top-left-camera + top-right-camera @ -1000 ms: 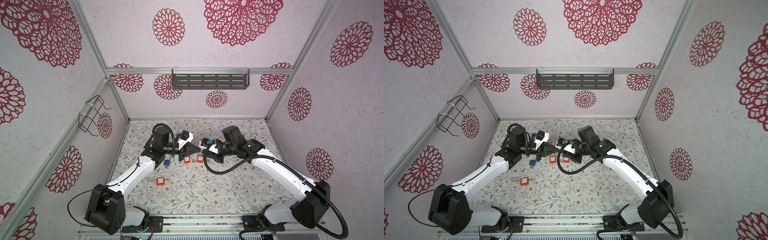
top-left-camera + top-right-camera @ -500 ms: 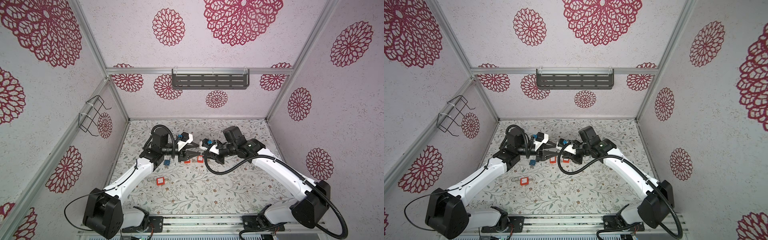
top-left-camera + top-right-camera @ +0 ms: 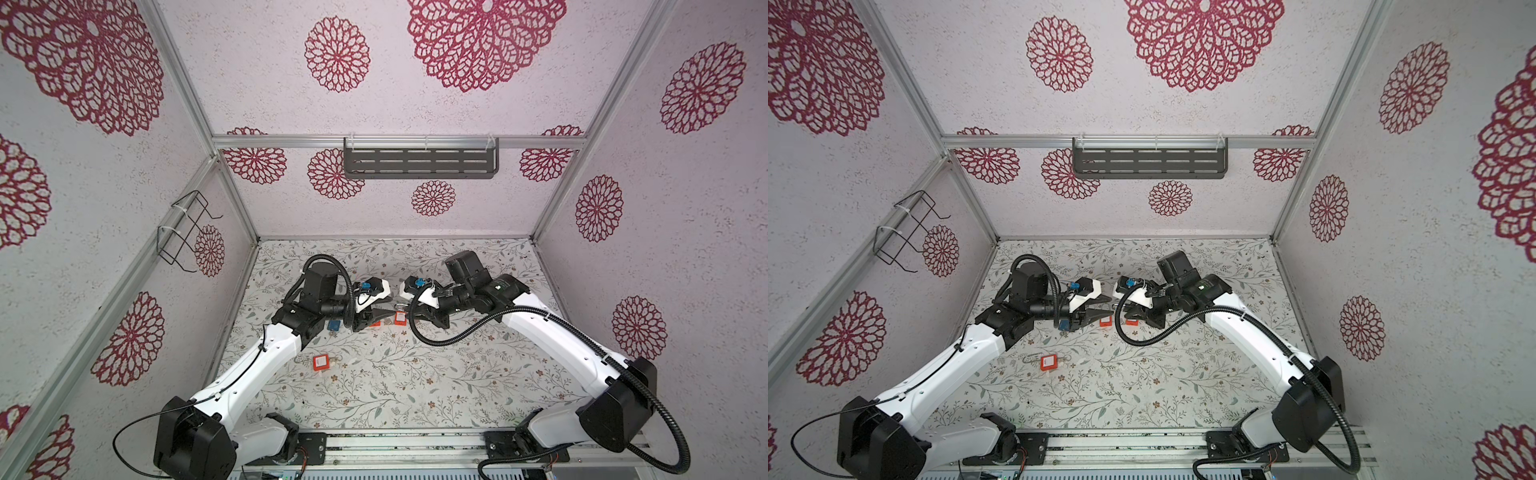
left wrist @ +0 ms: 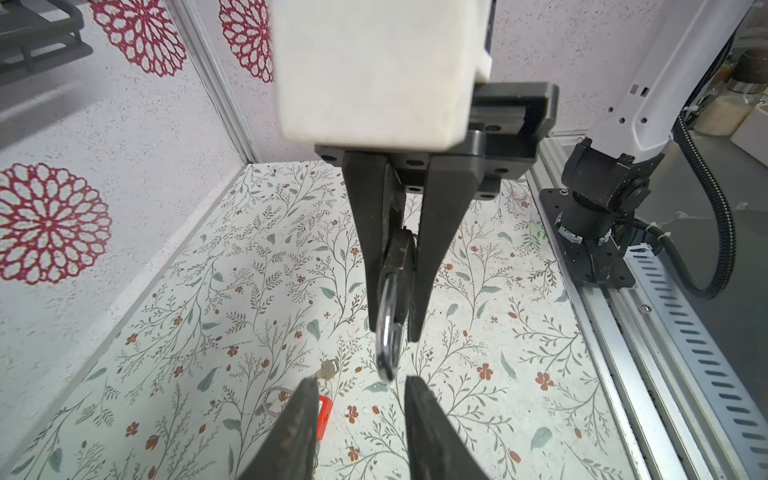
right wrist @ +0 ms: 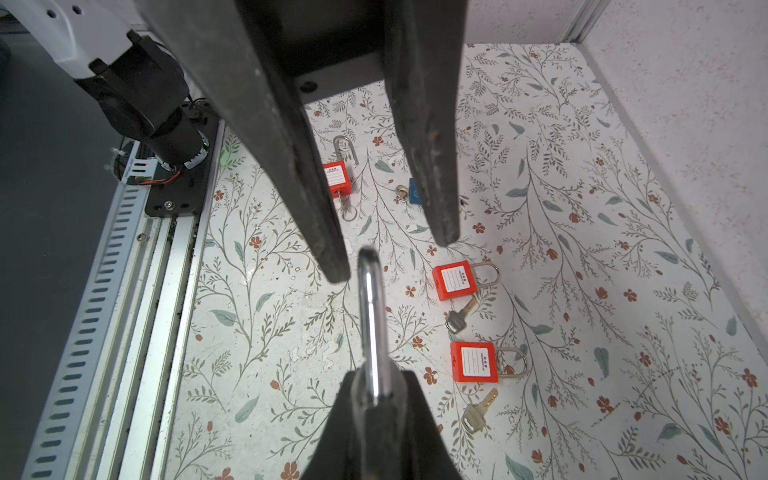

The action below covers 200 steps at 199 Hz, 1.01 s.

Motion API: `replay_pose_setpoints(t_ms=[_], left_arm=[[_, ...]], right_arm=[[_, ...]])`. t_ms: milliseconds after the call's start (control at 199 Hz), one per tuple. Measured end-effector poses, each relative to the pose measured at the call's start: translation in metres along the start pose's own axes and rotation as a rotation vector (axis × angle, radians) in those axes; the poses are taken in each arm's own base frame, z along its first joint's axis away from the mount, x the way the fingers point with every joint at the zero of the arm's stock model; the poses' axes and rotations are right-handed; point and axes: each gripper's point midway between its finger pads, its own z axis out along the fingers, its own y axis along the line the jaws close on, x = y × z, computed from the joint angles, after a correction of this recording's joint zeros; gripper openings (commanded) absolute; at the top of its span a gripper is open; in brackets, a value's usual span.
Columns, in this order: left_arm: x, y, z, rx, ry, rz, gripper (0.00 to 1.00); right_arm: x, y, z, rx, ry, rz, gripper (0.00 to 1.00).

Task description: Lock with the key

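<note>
My right gripper is shut on a padlock whose dark body sits between its fingers. The silver shackle sticks out toward my left gripper. That gripper is open, and the shackle's tip hangs just in front of its fingertips without touching them. Both grippers meet above the middle of the floral table in both top views, the left gripper facing the right gripper. Two loose keys lie on the table below, each beside a red padlock.
On the table lie three red padlocks and a blue one. A key shows by a red padlock. A grey shelf hangs on the back wall and a wire rack on the left wall.
My left gripper was shut with its tips against the right gripper's load. It has since opened and now stands a little back from the shackle. The right arm has hardly moved.
</note>
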Motion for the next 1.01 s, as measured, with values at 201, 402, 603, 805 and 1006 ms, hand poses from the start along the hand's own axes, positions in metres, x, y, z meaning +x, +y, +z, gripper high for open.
replay_pose_setpoints(t_ms=[201, 402, 603, 805, 1006], left_arm=[[0.000, -0.003, 0.001, 0.014, 0.001, -0.001, 0.37], [-0.001, -0.006, 0.001, 0.030, -0.006, -0.003, 0.37], [-0.010, -0.003, 0.002, 0.040, -0.023, -0.001, 0.26], [-0.012, -0.003, 0.004, 0.060, -0.030, -0.006, 0.21], [-0.005, -0.008, 0.006, 0.081, -0.007, -0.025, 0.17]], right_arm=[[0.002, 0.002, 0.000, -0.007, 0.007, 0.007, 0.00], [0.003, 0.002, 0.001, -0.012, 0.012, 0.011, 0.00], [0.006, 0.002, 0.004, -0.022, 0.020, 0.019, 0.00], [0.006, 0.003, 0.004, -0.028, 0.018, 0.021, 0.00], [0.006, 0.004, 0.004, -0.030, 0.016, 0.021, 0.00]])
